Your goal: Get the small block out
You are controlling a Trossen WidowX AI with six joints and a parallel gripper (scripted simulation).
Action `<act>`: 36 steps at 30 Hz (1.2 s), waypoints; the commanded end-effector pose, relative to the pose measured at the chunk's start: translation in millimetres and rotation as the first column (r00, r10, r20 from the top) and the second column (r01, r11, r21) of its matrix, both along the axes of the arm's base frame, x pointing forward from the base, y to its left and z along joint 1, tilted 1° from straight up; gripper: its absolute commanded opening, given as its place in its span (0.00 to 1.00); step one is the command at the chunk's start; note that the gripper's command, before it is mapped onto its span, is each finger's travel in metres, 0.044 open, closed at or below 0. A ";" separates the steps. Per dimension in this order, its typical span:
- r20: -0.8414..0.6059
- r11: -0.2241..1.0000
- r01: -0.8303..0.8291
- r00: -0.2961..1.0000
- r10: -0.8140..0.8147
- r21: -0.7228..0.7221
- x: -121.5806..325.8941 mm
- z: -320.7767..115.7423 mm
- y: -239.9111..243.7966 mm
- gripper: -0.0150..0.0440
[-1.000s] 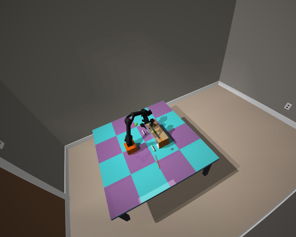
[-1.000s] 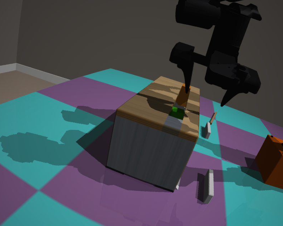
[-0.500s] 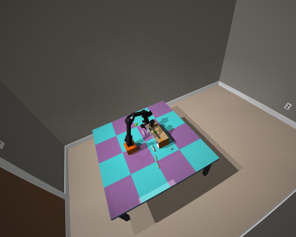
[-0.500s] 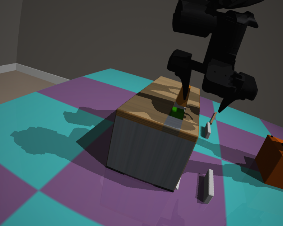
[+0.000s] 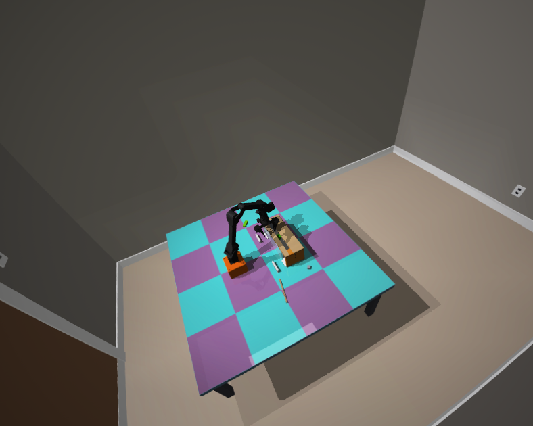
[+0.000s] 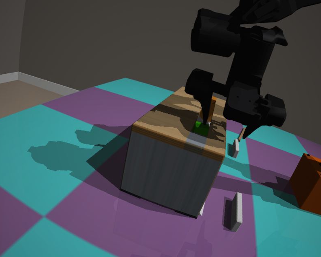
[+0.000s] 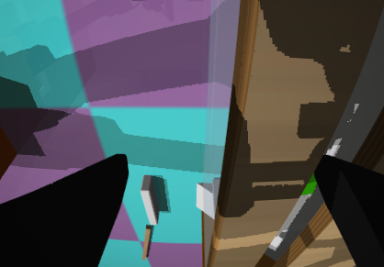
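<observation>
The wooden box [image 5: 294,257] [image 6: 166,168] [image 7: 285,77] stands upright on the table, with a long slot in its top and a clear front. The small green block [image 5: 279,236] [image 6: 201,129] [image 7: 310,186] shows through the slot, inside the box. My gripper [image 5: 269,230] [image 6: 224,130] [image 7: 224,166] is open and empty, straddling the box's front edge from above. One finger is over the slot beside the block in view; whether its tip is inside the slot is unclear. The other finger hangs outside, in front of the clear panel. The shelf's ends are mostly hidden.
Two white bars [image 5: 259,238] [image 5: 276,266] [image 6: 238,209] [image 6: 236,148] stand in front of the box. A thin brown stick [image 5: 283,291] [image 6: 241,134] [image 7: 146,242] lies beyond one. A lime piece [image 5: 245,223], a grey pebble [image 5: 309,267] and the orange arm base [image 5: 236,268] [image 6: 307,182] are also on the table.
</observation>
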State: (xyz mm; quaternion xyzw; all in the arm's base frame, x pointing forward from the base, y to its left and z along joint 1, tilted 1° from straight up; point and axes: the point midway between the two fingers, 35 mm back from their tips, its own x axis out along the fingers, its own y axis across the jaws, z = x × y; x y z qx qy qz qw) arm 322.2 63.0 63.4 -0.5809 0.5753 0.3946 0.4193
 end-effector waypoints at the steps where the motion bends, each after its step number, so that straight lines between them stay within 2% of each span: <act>1: -0.007 1.000 -0.002 1.000 0.002 0.000 -0.5 -8.7 -0.4 0.93; 20: -0.007 1.000 -0.002 1.000 0.002 0.000 -1.1 -39.2 -0.2 0.93; 24: -0.004 1.000 0.000 1.000 0.000 -0.001 -0.9 -33.7 -0.6 0.93; 36: -0.007 1.000 -0.001 1.000 0.001 -0.005 -1.7 -34.6 -31.3 0.93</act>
